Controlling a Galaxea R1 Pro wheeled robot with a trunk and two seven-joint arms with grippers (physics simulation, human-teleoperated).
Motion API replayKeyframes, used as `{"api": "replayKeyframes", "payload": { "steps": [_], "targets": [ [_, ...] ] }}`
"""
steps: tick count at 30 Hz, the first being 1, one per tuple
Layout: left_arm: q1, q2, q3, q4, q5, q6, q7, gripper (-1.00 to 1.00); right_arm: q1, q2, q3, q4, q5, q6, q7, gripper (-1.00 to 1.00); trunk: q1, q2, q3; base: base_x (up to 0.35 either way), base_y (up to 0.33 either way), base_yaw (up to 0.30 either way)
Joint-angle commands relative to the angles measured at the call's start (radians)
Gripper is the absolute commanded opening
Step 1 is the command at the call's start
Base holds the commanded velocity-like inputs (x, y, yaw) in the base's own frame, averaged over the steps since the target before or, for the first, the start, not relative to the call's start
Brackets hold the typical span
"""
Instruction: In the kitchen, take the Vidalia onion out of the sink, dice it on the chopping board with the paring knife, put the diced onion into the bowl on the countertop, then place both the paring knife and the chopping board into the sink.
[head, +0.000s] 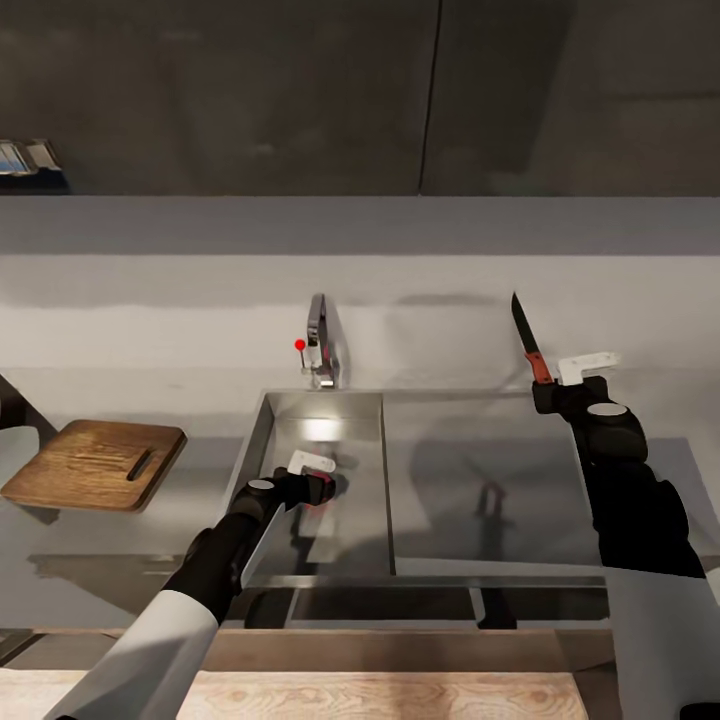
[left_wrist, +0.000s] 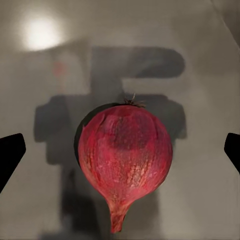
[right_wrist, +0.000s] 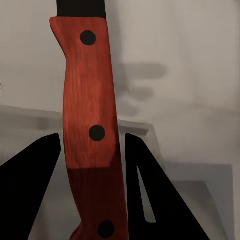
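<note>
In the sink (head: 300, 420), left pincer (left_wrist: 120, 150) spread around Vidalia onion (left_wrist: 125, 155) for pickup; right pincer (right_wrist: 92, 165) pinches paring knife (right_wrist: 90, 130) upright, ready for dicing.

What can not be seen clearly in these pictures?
- Vidalia onion: in the head view, the left gripper hides it.
- Paring knife: the right wrist view's edge cuts off its blade.
- Chopping board: a light grey object overlaps its left end in the head view.
</note>
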Motion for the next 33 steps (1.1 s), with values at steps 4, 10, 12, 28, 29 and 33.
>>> {"api": "replayKeyframes", "payload": {
  "steps": [4, 10, 12, 28, 29, 33],
  "targets": [
    [-0.001, -0.002, 0.0, -0.001, 0.0, 0.005, -0.002, 1.0, -0.001, 0.001, 0.003, -0.001, 0.009, -0.111, 0.012, -1.0, 0.001, -0.002, -0.005, 0.0, 0.0, 0.022],
    [-0.001, -0.002, 0.0, -0.003, 0.002, 0.004, -0.002, 1.0, -0.001, 0.001, 0.002, -0.001, 0.009, -0.155, 0.011, -1.0, 0.001, -0.002, -0.009, 0.0, 0.0, 0.064],
    [-0.001, -0.002, 0.0, -0.003, 0.002, 0.004, -0.002, 1.0, 0.0, 0.001, 0.002, -0.001, 0.009, -0.157, 0.011, -1.0, 0.001, -0.002, -0.011, 0.0, 0.0, 0.069],
    [-0.001, -0.002, 0.002, -0.004, 0.002, 0.004, -0.001, 1.0, 0.003, 0.001, 0.002, -0.001, 0.008, -0.157, 0.011, -1.0, 0.001, -0.002, -0.023, 0.0, 0.0, 0.071],
    [-0.001, -0.002, 0.002, -0.004, 0.002, 0.004, -0.001, 1.0, 0.004, 0.001, 0.002, -0.001, 0.008, -0.157, 0.011, -1.0, 0.001, -0.002, -0.023, 0.0, 0.0, 0.069],
    [-0.001, -0.007, 0.001, -0.005, 0.003, 0.004, -0.002, 1.0, 0.004, 0.001, 0.002, -0.001, 0.008, -0.157, 0.011, -1.0, 0.001, -0.002, -0.026, 0.0, 0.0, 0.067]
  ]
}}
